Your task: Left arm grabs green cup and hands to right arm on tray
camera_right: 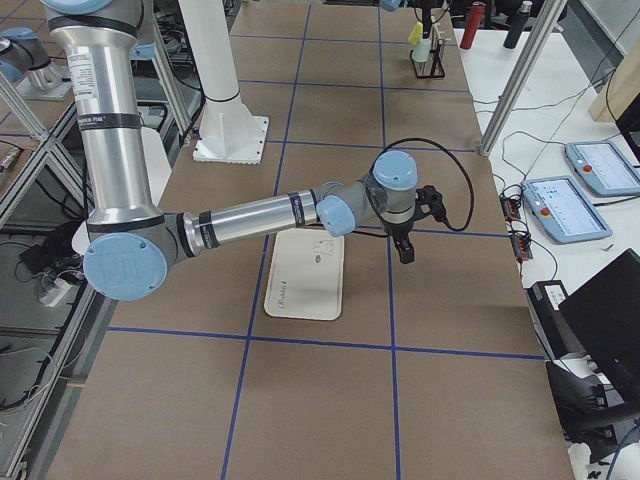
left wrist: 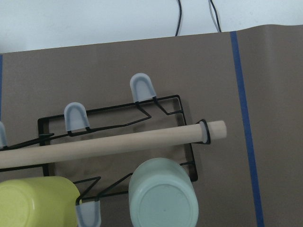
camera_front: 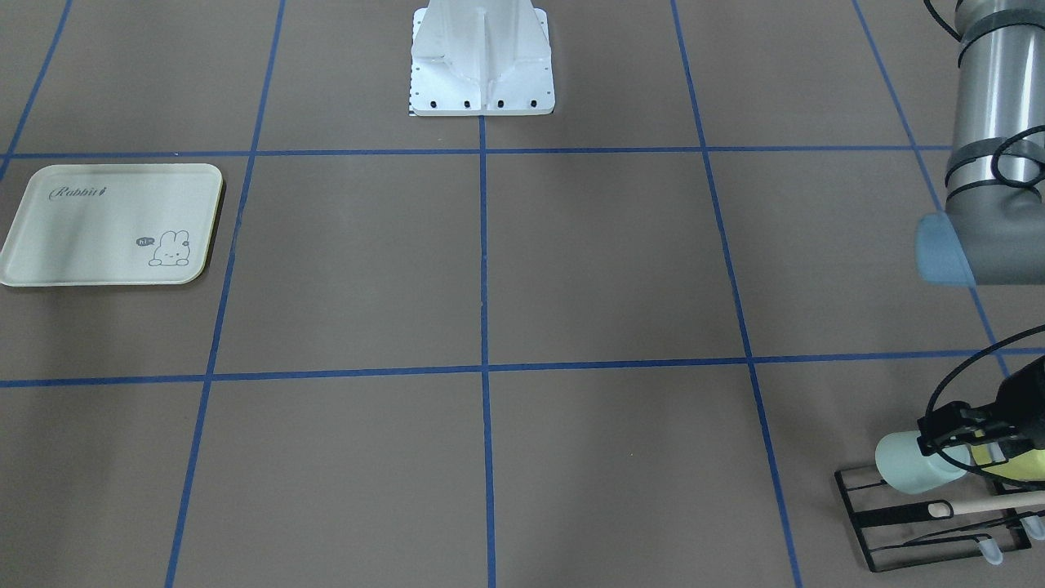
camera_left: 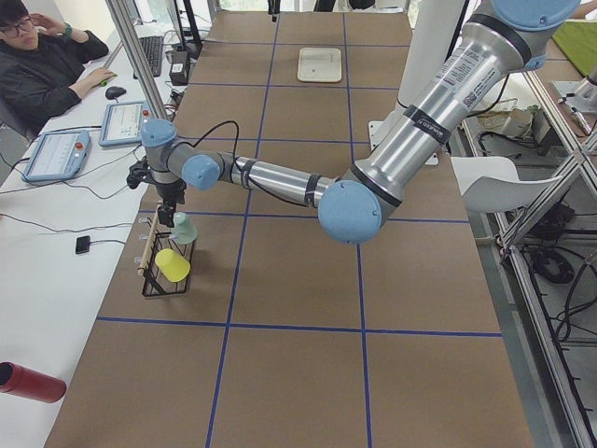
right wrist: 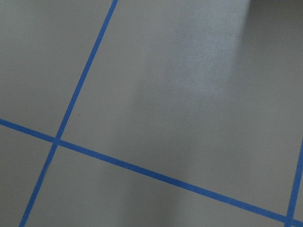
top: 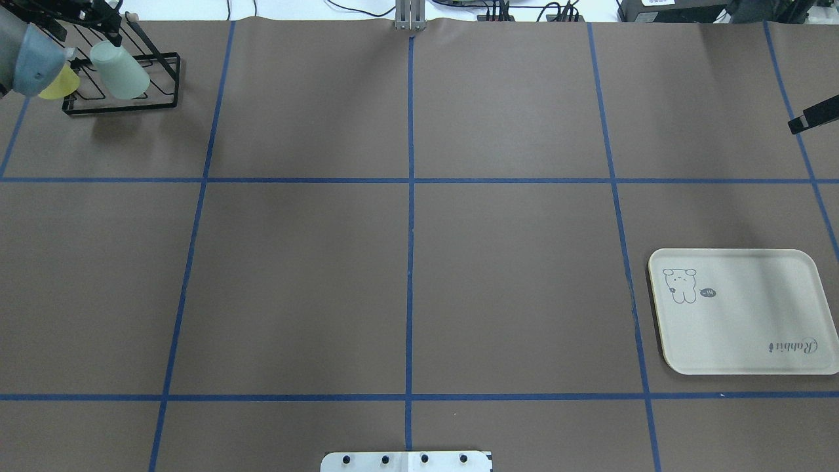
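The pale green cup (camera_front: 908,467) (top: 122,71) (left wrist: 163,202) sits tilted on a peg of the black wire rack (camera_front: 894,523) (top: 124,105) at the table's far left corner, its flat base turned up toward the left wrist camera. My left gripper (camera_front: 951,437) (top: 105,23) (camera_left: 166,217) hovers right over the cup, its jaws apparently apart, and the cup still rests on the rack. The cream tray (camera_front: 98,237) (top: 754,328) (camera_right: 305,285) lies bare on the right side. My right gripper (top: 809,118) (camera_right: 404,252) hangs above the table beyond the tray; it is open.
A yellow cup (camera_front: 1022,465) (left wrist: 38,201) sits on the rack beside the green one, and a wooden rod (left wrist: 118,142) lies across the rack. The white robot base (camera_front: 482,65) stands at the middle of the table's near edge. A person (camera_left: 42,61) sits at a side desk.
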{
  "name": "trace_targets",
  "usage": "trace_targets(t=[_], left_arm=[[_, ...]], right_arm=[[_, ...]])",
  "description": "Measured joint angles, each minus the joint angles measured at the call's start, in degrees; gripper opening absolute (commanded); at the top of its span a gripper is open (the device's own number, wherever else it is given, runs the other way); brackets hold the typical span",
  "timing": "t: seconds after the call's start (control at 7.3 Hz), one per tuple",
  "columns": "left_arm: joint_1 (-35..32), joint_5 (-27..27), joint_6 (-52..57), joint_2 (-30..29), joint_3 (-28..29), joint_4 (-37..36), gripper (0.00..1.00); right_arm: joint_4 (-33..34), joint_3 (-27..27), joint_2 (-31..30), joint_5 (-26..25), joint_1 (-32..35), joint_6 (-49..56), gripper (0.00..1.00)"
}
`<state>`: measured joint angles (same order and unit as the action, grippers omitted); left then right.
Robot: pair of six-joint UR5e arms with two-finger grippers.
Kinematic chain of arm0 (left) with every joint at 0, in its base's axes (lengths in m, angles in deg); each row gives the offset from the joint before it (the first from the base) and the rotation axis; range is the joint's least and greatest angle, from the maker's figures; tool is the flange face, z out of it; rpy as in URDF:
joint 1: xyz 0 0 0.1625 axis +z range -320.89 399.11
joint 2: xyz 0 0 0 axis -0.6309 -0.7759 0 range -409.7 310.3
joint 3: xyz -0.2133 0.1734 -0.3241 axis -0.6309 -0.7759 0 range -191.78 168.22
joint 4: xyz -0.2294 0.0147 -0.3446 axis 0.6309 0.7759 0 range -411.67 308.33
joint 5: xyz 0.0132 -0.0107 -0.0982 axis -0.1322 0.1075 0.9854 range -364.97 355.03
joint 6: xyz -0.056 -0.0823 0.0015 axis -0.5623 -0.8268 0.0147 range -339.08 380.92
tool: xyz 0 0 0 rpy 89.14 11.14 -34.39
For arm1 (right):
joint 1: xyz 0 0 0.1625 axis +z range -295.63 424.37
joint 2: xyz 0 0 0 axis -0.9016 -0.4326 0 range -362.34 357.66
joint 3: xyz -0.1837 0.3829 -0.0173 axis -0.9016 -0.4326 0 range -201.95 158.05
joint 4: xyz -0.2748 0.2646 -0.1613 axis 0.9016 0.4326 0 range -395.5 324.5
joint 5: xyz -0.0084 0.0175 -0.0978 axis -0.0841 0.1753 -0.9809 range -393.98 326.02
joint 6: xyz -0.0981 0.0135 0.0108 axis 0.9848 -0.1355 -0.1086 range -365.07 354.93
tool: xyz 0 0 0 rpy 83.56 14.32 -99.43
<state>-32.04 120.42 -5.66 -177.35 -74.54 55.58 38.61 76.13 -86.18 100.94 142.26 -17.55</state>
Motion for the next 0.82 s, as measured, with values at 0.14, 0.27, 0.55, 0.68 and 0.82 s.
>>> trace_targets(t=[0.14, 0.27, 0.55, 0.68, 0.82], left_arm=[[0.52, -1.06, -0.25, -0.28, 1.19, 1.08, 1.00], [1.07, -2.18, -0.77, -0.60, 1.69, 1.46, 1.00], [2.05, -3.47, -1.51, -1.03, 1.96, 1.63, 1.00], [2.28, -3.65, -1.52, -1.07, 1.96, 1.66, 0.99], [2.47, -3.71, -1.34, -1.09, 1.95, 1.68, 0.99]], right_arm=[[0.02, 0.00, 0.00, 0.00, -0.01, 0.00, 0.99], [0.01, 0.00, -0.03, 0.00, -0.05, 0.00, 0.99], [-0.01, -0.05, -0.07, -0.05, -0.09, 0.00, 0.99], [0.00, -0.07, -0.08, -0.08, -0.10, 0.00, 0.99], [0.04, -0.08, -0.09, -0.08, -0.11, 0.00, 0.99]])
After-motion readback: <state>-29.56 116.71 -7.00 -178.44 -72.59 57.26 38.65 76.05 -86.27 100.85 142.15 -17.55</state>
